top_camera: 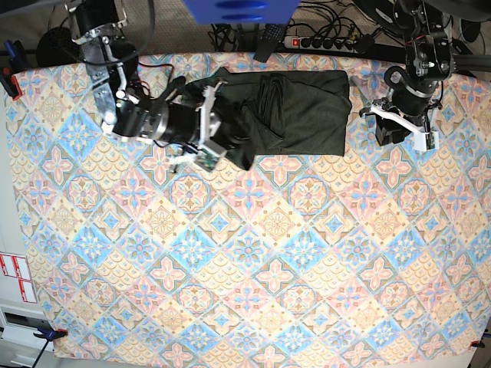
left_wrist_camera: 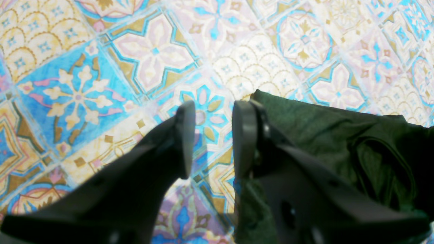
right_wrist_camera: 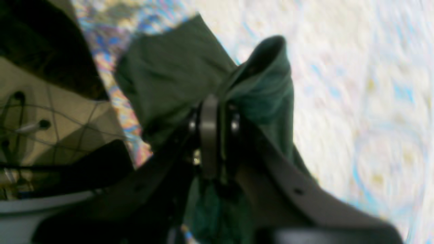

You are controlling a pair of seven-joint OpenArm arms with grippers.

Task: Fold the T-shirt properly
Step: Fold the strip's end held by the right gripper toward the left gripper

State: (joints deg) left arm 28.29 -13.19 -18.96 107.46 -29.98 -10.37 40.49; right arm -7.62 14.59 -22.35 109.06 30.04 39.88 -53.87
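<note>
The dark olive-green T-shirt (top_camera: 307, 111) lies partly folded near the table's back edge in the base view. Its left side is bunched and lifted where my right gripper (top_camera: 229, 139) grips it. In the right wrist view that gripper (right_wrist_camera: 210, 135) is shut on a pinched fold of the T-shirt (right_wrist_camera: 169, 71), which drapes around the fingers. My left gripper (top_camera: 383, 132) hovers just off the shirt's right edge. In the left wrist view it (left_wrist_camera: 214, 113) is open, with only tablecloth between its fingers and the T-shirt (left_wrist_camera: 315, 128) beside and beneath the right finger.
A tile-patterned tablecloth (top_camera: 245, 261) covers the whole table. A power strip and cables (top_camera: 322, 42) run along the back edge, with a blue object (top_camera: 238, 9) at the top. Red clamps (top_camera: 8, 77) sit at the left edge.
</note>
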